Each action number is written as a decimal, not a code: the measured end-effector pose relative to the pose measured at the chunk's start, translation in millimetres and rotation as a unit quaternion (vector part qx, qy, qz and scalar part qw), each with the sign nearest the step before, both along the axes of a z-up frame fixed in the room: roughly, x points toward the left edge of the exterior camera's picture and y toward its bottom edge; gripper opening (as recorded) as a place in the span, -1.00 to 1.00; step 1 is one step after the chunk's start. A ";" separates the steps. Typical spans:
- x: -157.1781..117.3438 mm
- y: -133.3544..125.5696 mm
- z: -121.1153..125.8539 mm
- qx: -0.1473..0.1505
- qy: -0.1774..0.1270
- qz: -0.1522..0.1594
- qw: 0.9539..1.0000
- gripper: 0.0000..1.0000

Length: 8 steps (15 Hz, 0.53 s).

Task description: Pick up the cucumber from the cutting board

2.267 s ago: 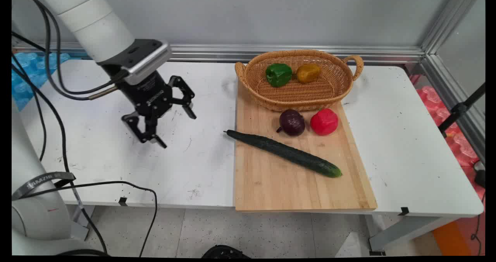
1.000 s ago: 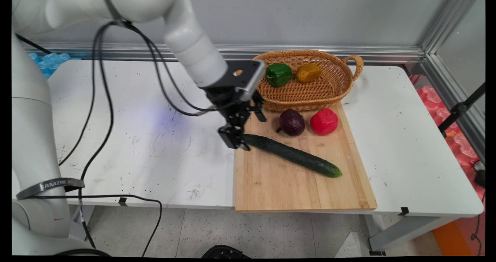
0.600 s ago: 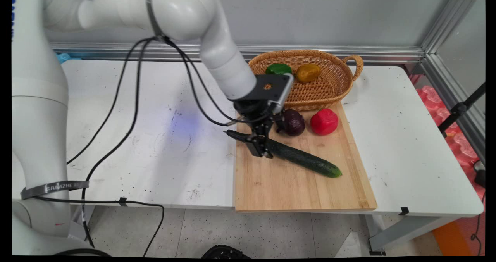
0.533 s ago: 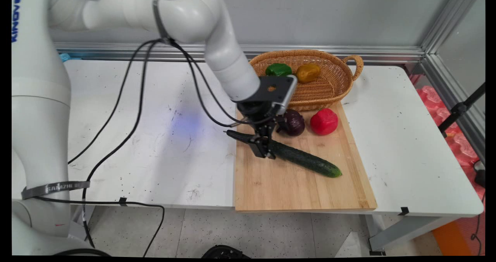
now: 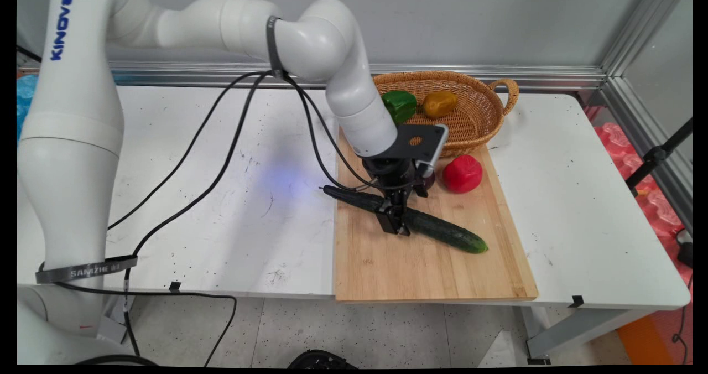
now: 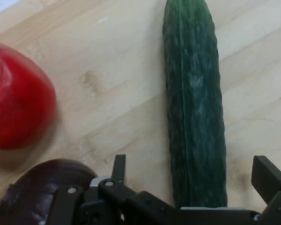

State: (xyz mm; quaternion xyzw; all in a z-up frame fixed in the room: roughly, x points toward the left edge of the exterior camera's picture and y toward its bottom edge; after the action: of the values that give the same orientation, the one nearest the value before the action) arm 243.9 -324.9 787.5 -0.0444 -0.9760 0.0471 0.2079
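Black and two-fingered, the gripper (image 5: 399, 219) is hanging at a tilt over the middle of a long dark green cucumber (image 5: 442, 231), with its fingers standing apart on either side of it. In the hand view the cucumber (image 6: 194, 103) is running up the picture between the two fingers (image 6: 269, 176), with wood showing between it and each of them, so they are not pressing on it. The cucumber is lying slantwise on a pale wooden cutting board (image 5: 420, 269), its thin stem end reaching over the board's left edge above the white table (image 5: 182, 197). A red pepper (image 5: 462, 173) is sitting on the board just beyond the gripper, near the cucumber but apart from it. A dark purple onion (image 6: 42, 190) is lying beside it, close against the gripper's linkage in the hand view; the main view is showing only a sliver of it behind the wrist. At the far end of the board a wicker basket (image 5: 481, 120) is holding a green pepper (image 5: 399, 105) and a yellow pepper (image 5: 440, 103), side by side. Black cables (image 5: 221, 158) are trailing from the arm down across the table's left half.
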 end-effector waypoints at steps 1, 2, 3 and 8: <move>-2.3 -1.3 -2.1 0.002 -0.001 -0.001 1.000 1.00; -4.6 -2.7 -4.5 0.003 -0.002 -0.003 1.000 1.00; -6.7 -3.9 -6.4 0.005 -0.003 -0.005 1.000 1.00; -11.1 -7.6 -10.0 0.009 -0.007 -0.012 1.000 -1.00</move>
State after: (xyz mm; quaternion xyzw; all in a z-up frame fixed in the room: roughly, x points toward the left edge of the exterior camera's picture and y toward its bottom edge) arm 232.8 -332.5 777.5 -0.0543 -0.9772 0.0351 0.2022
